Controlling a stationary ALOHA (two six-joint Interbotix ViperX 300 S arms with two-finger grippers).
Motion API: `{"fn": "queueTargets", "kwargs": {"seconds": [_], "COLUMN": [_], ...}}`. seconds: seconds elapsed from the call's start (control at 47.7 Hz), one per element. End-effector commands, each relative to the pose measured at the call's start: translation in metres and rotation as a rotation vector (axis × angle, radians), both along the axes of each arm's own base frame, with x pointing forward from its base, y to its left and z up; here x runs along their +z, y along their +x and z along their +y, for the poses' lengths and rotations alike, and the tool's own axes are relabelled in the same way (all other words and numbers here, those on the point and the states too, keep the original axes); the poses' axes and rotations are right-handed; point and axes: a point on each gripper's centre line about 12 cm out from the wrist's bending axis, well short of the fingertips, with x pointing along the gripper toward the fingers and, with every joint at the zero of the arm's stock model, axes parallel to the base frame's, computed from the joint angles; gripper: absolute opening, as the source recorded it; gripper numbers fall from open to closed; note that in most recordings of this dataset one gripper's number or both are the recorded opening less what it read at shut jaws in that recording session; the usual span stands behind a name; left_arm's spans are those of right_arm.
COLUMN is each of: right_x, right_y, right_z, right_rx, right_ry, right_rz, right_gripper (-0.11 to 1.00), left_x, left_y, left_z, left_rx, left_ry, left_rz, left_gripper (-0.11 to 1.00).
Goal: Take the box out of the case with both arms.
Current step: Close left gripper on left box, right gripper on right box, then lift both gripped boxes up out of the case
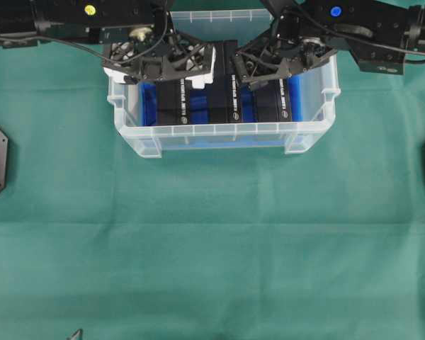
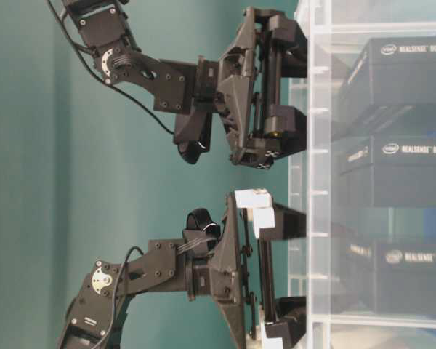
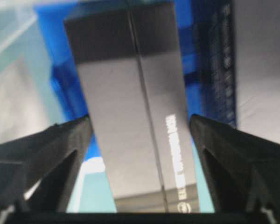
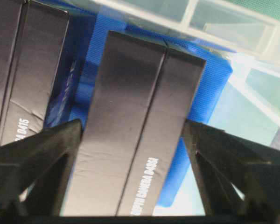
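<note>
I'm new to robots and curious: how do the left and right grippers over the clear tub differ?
The left gripper has white parts at the base of its fingers; the right gripper is black all over. A yellow dot marks the left gripper's arm, a blue dot the right's. The left gripper works the left end of the case, the right gripper the right end. Both have fingers either side of a black box.
</note>
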Motion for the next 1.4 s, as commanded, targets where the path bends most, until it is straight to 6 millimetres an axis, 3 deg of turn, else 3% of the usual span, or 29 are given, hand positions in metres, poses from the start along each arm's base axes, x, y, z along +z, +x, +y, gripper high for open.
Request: {"fn": "queueTargets", "kwargs": {"seconds": [0.0, 0.063, 0.189, 0.797, 1.09, 1.384], "right_x": [0.002, 0.003, 0.004, 0.015, 0.043, 0.091], "right_y": [-0.002, -0.001, 0.001, 0.004, 0.006, 0.003], "right_z": [0.000, 0.000, 0.000, -0.001, -0.003, -0.006], "right_rx": [-0.014, -0.031, -0.029, -0.033, -0.039, -0.049], "right_ry": [0.000, -0.002, -0.009, -0.015, -0.031, -0.076], "right_rz": [0.001, -0.012, -0.030, -0.059, -0.090, -0.122], "right_gripper": [0.75, 0.69, 0.69, 0.69, 0.69, 0.69], "left_x": [0.006, 0.011, 0.017, 0.021, 0.037, 0.074], "left_y": [-0.010, -0.009, -0.006, -0.010, -0.003, 0.006], "left_z": [-0.002, -0.004, -0.003, -0.006, -0.005, -0.001], "left_rx": [-0.007, -0.015, -0.017, 0.014, 0.017, 0.018], "left_ry": [-0.006, 0.006, 0.022, -0.002, -0.006, 0.007], "left_rz": [0.040, 0.005, -0.056, -0.013, -0.041, -0.086], "left_gripper": [0.74, 0.63, 0.63, 0.63, 0.63, 0.63]}}
